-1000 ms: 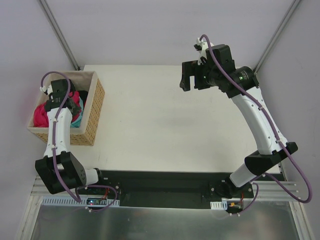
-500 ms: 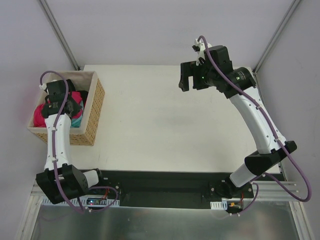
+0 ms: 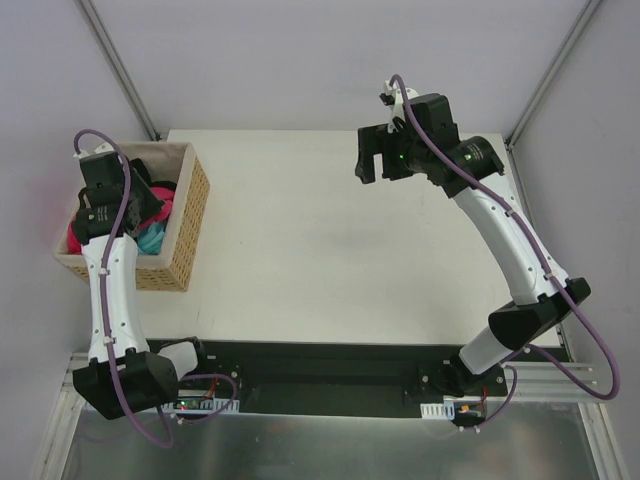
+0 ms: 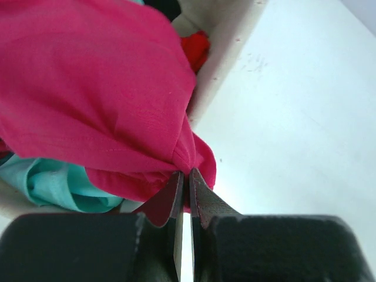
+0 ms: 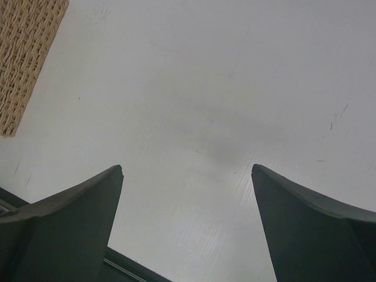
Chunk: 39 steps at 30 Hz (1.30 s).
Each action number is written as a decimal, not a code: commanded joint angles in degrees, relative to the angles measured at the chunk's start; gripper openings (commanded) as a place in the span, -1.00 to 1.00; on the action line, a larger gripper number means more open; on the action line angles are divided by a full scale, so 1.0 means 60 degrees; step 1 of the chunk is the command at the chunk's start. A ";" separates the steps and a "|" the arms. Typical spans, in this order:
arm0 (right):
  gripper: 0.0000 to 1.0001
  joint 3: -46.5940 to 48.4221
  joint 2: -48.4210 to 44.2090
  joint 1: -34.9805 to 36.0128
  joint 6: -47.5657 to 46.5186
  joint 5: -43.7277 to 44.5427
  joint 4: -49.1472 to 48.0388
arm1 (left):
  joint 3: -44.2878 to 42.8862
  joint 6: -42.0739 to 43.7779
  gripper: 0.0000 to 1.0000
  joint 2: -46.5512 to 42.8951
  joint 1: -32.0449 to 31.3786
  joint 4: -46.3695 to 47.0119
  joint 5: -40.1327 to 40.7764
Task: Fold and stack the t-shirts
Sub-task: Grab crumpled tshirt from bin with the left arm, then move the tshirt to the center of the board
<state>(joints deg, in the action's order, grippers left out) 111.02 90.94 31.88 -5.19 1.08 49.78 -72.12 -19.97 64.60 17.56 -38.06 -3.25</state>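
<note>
My left gripper: clamped on crimson t-shirt.
My right gripper: spread, empty.
Risk: thin pinch slips; teal t-shirt below perhaps snags.

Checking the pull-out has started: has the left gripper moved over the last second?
Yes. The left gripper, shut on the crimson t-shirt, has shifted up in the top view, toward the basket's far wall.

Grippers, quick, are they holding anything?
Left gripper: shut on the crimson t-shirt.
Right gripper: open, holding nothing.
</note>
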 commanded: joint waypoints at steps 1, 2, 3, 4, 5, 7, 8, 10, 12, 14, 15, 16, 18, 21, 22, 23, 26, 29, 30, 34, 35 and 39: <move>0.92 -0.0032 0.0005 0.0034 -0.0131 -0.0048 -0.0459 | -0.0724 0.0295 -1.00 -0.0307 -0.0478 0.0089 -0.0792; 0.92 -0.0047 0.0034 0.0034 -0.0145 -0.0048 -0.0474 | -0.0797 0.0295 -1.00 -0.0307 -0.0611 0.0089 -0.0778; 0.92 -0.0076 0.0034 0.0048 -0.0160 -0.0077 -0.0503 | -0.0841 0.0295 -1.00 -0.0278 -0.0729 0.0089 -0.0719; 0.92 -0.0090 0.0049 0.0034 -0.0160 -0.0078 -0.0533 | -0.0958 0.0281 -1.00 -0.0249 -0.0875 0.0089 -0.0719; 0.92 -0.0105 0.0049 0.0048 -0.0189 -0.0078 -0.0547 | -0.1032 0.0266 -1.00 -0.0205 -0.1181 0.0089 -0.0675; 0.92 -0.0163 0.0078 0.0034 -0.0219 -0.0049 -0.0591 | -0.1221 0.0252 -1.00 -0.0088 -0.1577 0.0075 -0.0471; 0.92 -0.0193 0.0064 0.0034 -0.0233 -0.0034 -0.0635 | -0.1295 0.0237 -1.00 -0.0030 -0.2000 0.0060 -0.0339; 0.92 -0.0281 0.0049 0.0034 -0.0262 -0.0019 -0.0679 | -0.1515 0.0135 -1.00 0.0131 -0.2427 0.0074 -0.0221; 0.92 -0.0398 0.0020 0.0034 -0.0321 0.0025 -0.0738 | -0.1763 0.0061 -1.00 0.0336 -0.2909 0.0060 -0.0104; 0.92 -0.0529 0.0005 0.0019 -0.0350 0.0098 -0.0811 | -0.1954 -0.0012 -1.00 0.0483 -0.3365 0.0060 0.0100; 0.91 -0.0559 -0.0024 0.0019 -0.0380 0.0112 -0.0826 | -0.2129 -0.0012 -1.00 0.0643 -0.3671 0.0074 0.0145; 0.91 -0.0661 -0.0053 0.0033 -0.0394 0.0156 -0.0855 | -0.2218 -0.0027 -1.00 0.0746 -0.3834 0.0074 0.0203; 0.91 -0.0735 -0.0083 0.0004 -0.0453 0.0215 -0.0884 | -0.2466 -0.0041 -1.00 0.0995 -0.4228 0.0060 0.0350; 0.91 -0.0852 -0.0112 -0.0039 -0.0570 0.0376 -0.0899 | -0.2788 -0.0041 -1.00 0.1362 -0.4625 0.0060 0.0467; 0.91 -0.0852 -0.0112 -0.0054 -0.0643 0.0434 -0.0914 | -0.2877 -0.0041 -1.00 0.1435 -0.4873 0.0045 0.0497; 0.92 -0.0852 -0.0112 -0.0098 -0.0687 0.0580 -0.0928 | -0.2979 -0.0027 -1.00 0.1624 -0.5035 0.0060 0.0497; 0.92 -0.0838 -0.0112 -0.0258 -0.0790 0.0859 -0.0928 | -0.3346 0.0090 -1.00 0.2005 -0.5606 0.0031 0.0906; 0.92 -0.0896 -0.0214 -0.0696 -0.0732 0.0889 -0.1045 | -0.3698 0.0164 -1.00 0.2372 -0.6074 -0.0028 0.1068; 0.91 -0.0940 -0.0229 -0.0815 -0.0732 0.0846 -0.1147 | -0.3887 0.0178 -1.00 0.2475 -0.6192 -0.0057 0.1097; 0.92 -0.0984 -0.0273 -0.1590 -0.0673 0.0713 -0.1338 | -0.4429 0.0280 -1.00 0.3017 -0.6779 -0.0174 0.1200; 0.92 -0.0984 -0.0259 -0.1694 -0.0673 0.0655 -0.1368 | -0.4547 0.0310 -1.00 0.3279 -0.7084 -0.0218 0.1273; 0.92 -0.0970 -0.0259 -0.2075 -0.0833 0.0859 -0.1470 | -0.5411 0.0442 -1.00 0.3954 -0.7700 -0.0496 0.1522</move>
<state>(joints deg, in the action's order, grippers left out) 105.08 91.18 20.71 -8.71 4.93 43.59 -99.07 -18.81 85.67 -25.12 -40.51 4.73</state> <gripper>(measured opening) 0.960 0.018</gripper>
